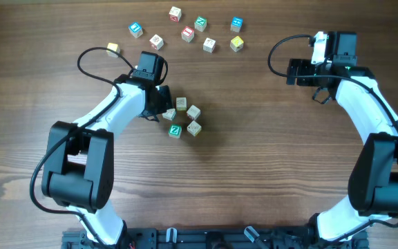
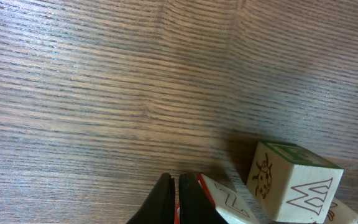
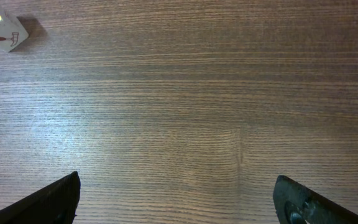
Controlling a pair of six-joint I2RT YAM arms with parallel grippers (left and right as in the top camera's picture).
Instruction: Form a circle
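Five small letter cubes sit in a loose ring at mid-table: pale ones (image 1: 181, 103), (image 1: 194, 111), (image 1: 194, 128), (image 1: 169, 115) and a green-faced Z cube (image 1: 175, 130). My left gripper (image 1: 163, 105) is shut at the ring's left side, against the nearest pale cube. In the left wrist view its shut fingertips (image 2: 178, 198) rest beside a red-edged cube (image 2: 229, 202); a ladybug cube (image 2: 294, 183) stands to the right. My right gripper (image 1: 301, 72) is open, far from the ring. Its fingers (image 3: 55, 199) stand wide over bare wood.
Several loose cubes lie along the back: blue (image 1: 135, 29), yellow (image 1: 112, 48), red (image 1: 188, 33), green (image 1: 200, 23), blue (image 1: 236, 24), yellow (image 1: 236, 43). A yellow-topped cube (image 3: 2, 31) shows at the right wrist view's top left.
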